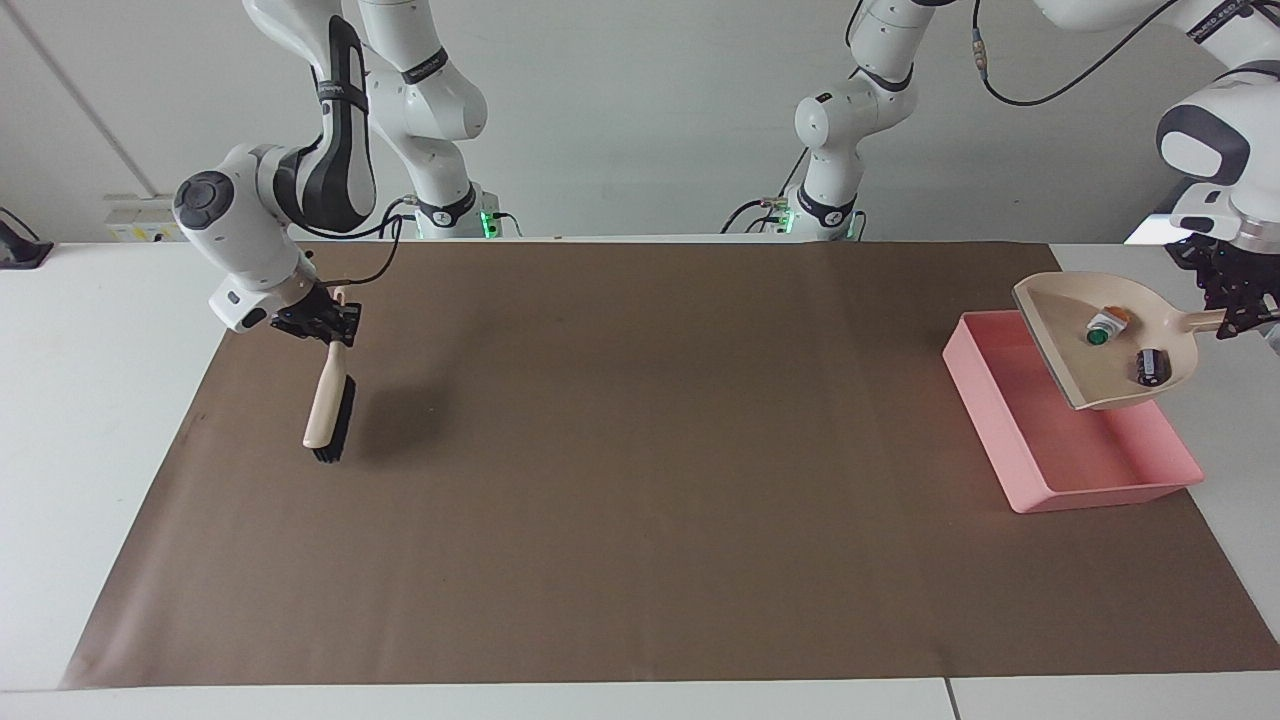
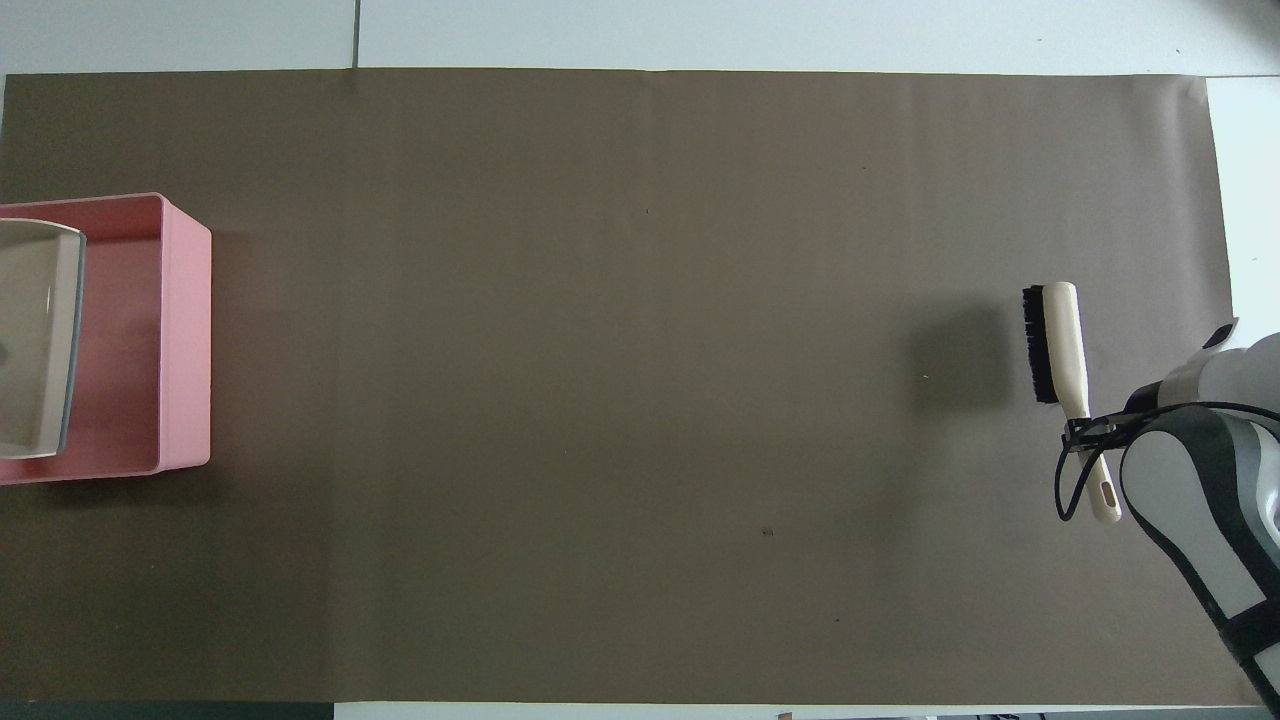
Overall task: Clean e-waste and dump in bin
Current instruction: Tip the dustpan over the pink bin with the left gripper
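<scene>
My left gripper point(image 1: 1237, 318) is shut on the handle of the beige dustpan point(image 1: 1075, 350) and holds it in the air over the pink bin point(image 1: 1100, 493). In the dustpan lie a white cylinder with green and orange marks point(image 1: 1104, 328) and a black one point(image 1: 1150, 365). The overhead view shows only the dustpan's lip point(image 2: 40, 340) over the bin point(image 2: 185, 340); the e-waste and my left gripper are out of that view. My right gripper point(image 1: 335, 325) is shut on the handle of a beige brush point(image 1: 328, 405) with black bristles, held above the mat.
A brown mat point(image 1: 640, 470) covers most of the white table. The bin stands on the mat at the left arm's end. The brush point(image 2: 1058, 340) and my right gripper point(image 2: 1085, 435) hang over the right arm's end of the mat.
</scene>
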Robot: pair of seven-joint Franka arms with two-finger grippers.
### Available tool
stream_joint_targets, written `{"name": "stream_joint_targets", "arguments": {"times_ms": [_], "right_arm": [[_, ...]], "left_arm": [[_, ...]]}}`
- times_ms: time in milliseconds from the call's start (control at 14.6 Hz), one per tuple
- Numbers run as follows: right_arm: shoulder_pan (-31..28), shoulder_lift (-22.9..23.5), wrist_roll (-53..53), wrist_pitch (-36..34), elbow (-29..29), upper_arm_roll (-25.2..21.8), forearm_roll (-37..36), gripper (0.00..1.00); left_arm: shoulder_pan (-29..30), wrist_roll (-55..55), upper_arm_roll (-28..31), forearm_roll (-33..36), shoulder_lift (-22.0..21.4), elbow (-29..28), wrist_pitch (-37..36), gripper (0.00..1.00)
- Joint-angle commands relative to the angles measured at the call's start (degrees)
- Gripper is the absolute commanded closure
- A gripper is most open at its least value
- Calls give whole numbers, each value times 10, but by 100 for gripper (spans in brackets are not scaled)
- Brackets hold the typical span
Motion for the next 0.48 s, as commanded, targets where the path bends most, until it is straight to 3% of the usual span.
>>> {"name": "stream_joint_targets", "arguments": {"times_ms": [0, 274, 410], "right_arm": [[-18, -8, -34, 30, -20, 9, 13, 100], [-19, -11, -32, 34, -29, 8, 12, 100], [-24, -11, -31, 35, -29, 8, 11, 98]], "left_arm": [[-9, -40, -1, 62, 17, 13, 14, 100], [-52, -173, -2, 241, 25, -13, 14, 100], [-71, -214, -2, 298, 20, -35, 13, 100]]}}
